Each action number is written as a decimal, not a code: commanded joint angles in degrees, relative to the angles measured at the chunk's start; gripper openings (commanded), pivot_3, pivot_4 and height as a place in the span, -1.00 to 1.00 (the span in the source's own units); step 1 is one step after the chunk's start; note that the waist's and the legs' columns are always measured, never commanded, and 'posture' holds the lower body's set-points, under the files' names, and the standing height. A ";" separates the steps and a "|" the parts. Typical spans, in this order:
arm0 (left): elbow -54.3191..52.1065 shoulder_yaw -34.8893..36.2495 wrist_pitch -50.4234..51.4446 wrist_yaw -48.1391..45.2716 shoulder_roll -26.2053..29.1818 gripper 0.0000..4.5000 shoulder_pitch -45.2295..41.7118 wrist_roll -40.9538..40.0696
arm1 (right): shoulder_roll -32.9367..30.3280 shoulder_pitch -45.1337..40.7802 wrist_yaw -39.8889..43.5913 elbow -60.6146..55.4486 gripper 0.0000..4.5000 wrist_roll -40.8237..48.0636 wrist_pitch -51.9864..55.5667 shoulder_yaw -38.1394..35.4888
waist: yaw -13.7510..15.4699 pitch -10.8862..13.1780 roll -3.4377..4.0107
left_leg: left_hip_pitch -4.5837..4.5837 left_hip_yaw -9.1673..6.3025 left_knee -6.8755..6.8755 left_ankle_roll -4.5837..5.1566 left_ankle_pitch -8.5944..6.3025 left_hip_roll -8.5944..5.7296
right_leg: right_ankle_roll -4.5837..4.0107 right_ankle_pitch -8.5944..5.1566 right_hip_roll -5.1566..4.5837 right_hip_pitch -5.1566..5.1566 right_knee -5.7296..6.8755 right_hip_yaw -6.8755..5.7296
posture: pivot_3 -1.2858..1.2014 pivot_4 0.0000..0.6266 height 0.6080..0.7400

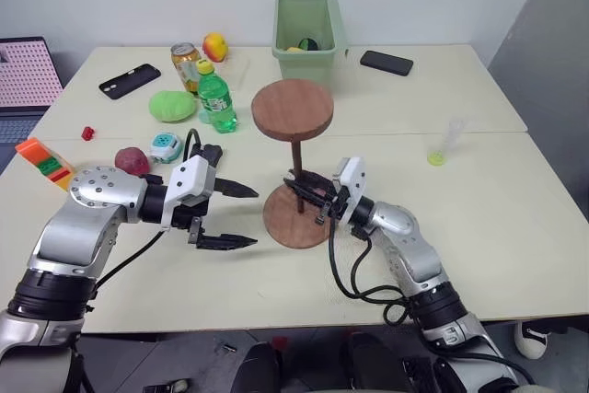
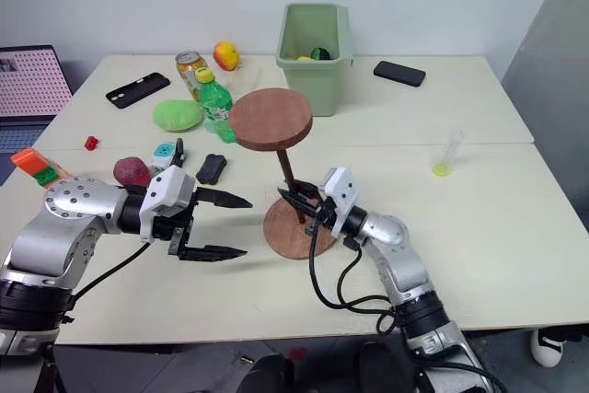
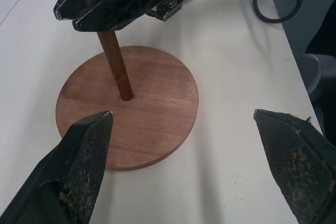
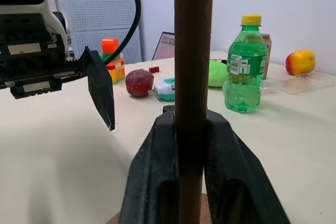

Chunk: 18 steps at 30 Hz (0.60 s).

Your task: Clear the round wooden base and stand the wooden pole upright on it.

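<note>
The round wooden base (image 1: 296, 225) lies flat on the table near the front middle. The wooden pole (image 1: 297, 156) stands upright with its lower end in the base's centre hole (image 3: 126, 97) and its fixed disc (image 1: 293, 109) on top. My right gripper (image 1: 306, 190) is shut on the pole's rod about halfway up, well above the base; in the right wrist view both fingers (image 4: 157, 171) press against the rod (image 4: 193, 51). My left gripper (image 1: 255, 217) hangs open just left of the base, its fingers (image 3: 79, 161) apart and holding nothing.
Behind the base stand a green bottle (image 1: 217, 98), a can (image 1: 186, 60) and a green bin (image 1: 308, 29). Two black phones (image 1: 129, 80) (image 1: 386, 63), a green lump (image 1: 172, 105), a red fruit (image 1: 132, 160) and a clear tube (image 1: 446, 146) lie around.
</note>
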 commanded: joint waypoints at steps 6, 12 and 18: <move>-0.54 0.91 -0.81 -0.08 0.00 1.00 -1.04 -0.40 | -0.67 0.19 -0.03 -5.21 -0.50 2.10 4.34 -1.76 | -0.08 0.01 0.01 | -0.04 0.03 -0.04 0.00 0.00 0.02 | 0.00 0.00 0.01 -0.10 0.02 0.04 | 0.03 -0.52 1.00; -0.44 0.95 -0.77 -0.04 -0.17 1.00 -1.28 -0.48 | -6.10 3.15 1.93 -13.28 -0.41 4.16 9.79 -3.40 | 0.12 0.02 0.01 | -0.08 0.01 -0.04 0.00 0.00 0.00 | 0.00 0.00 -0.01 -0.09 -0.02 0.02 | 0.03 -0.52 1.00; -0.71 0.83 0.47 0.33 -0.77 1.00 -1.74 -1.18 | -17.77 7.03 5.85 -26.52 -0.30 9.43 21.23 -6.29 | 0.17 0.04 0.01 | -0.14 0.01 -0.04 0.01 -0.01 0.00 | 0.00 0.00 -0.02 -0.07 -0.14 0.02 | 0.03 -0.52 1.00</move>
